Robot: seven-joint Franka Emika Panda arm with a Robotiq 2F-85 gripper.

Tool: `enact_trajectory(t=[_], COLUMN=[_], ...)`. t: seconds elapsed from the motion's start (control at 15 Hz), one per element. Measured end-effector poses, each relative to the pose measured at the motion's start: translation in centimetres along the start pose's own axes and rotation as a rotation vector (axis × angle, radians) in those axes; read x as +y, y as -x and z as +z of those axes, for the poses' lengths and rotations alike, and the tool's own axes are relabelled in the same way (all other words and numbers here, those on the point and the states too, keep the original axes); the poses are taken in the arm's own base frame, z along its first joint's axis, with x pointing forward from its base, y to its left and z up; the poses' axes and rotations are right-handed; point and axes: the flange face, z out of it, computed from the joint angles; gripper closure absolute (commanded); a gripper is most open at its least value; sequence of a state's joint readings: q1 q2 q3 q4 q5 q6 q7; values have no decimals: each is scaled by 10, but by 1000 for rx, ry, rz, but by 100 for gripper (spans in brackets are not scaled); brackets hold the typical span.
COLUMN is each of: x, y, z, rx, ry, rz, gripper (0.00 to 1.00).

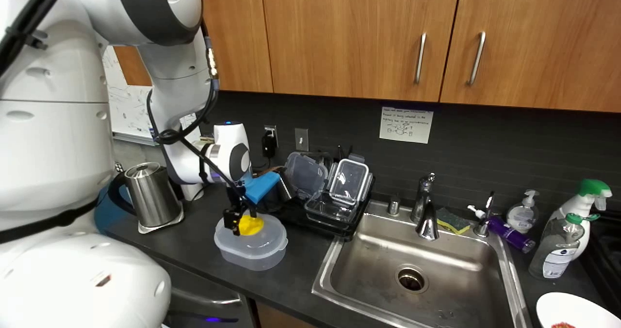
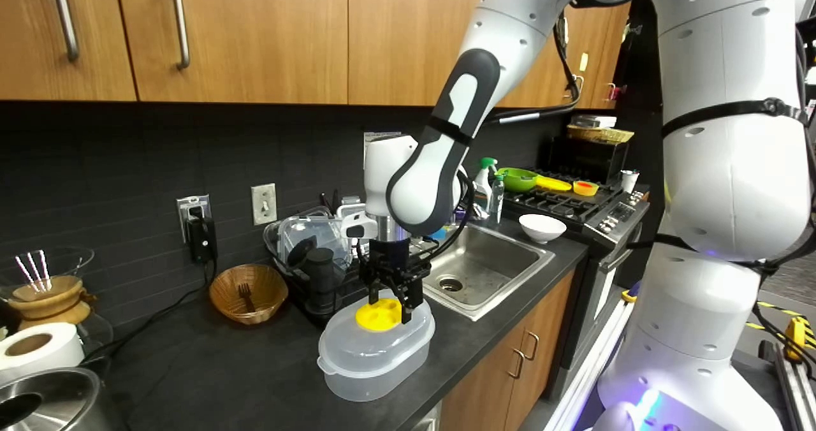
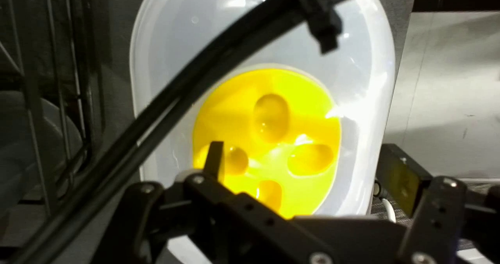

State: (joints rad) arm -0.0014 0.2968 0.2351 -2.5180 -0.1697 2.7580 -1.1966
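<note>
A translucent plastic container with a rounded lid stands on the dark counter; it also shows in an exterior view and in the wrist view. A round yellow piece with several dimples sits in the lid's top; it also shows in both exterior views. My gripper points down just over the yellow piece. In the wrist view the gripper is open, with nothing between its fingers. One finger is over the yellow piece, the other over the lid beside it. Whether the fingers touch the lid cannot be told.
A dish rack with clear containers stands behind the container, beside the steel sink. A steel kettle is near the arm's base. A wicker basket with a fork, a white bowl and bottles stand on the counter.
</note>
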Motion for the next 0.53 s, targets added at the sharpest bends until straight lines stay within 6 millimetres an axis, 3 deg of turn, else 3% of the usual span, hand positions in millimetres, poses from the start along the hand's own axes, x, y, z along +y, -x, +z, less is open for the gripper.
enact_trajectory(t=[0.53], x=[9], y=[-1], z=[-5], rx=[-5], ry=[-2], rz=[-22], gripper=[0])
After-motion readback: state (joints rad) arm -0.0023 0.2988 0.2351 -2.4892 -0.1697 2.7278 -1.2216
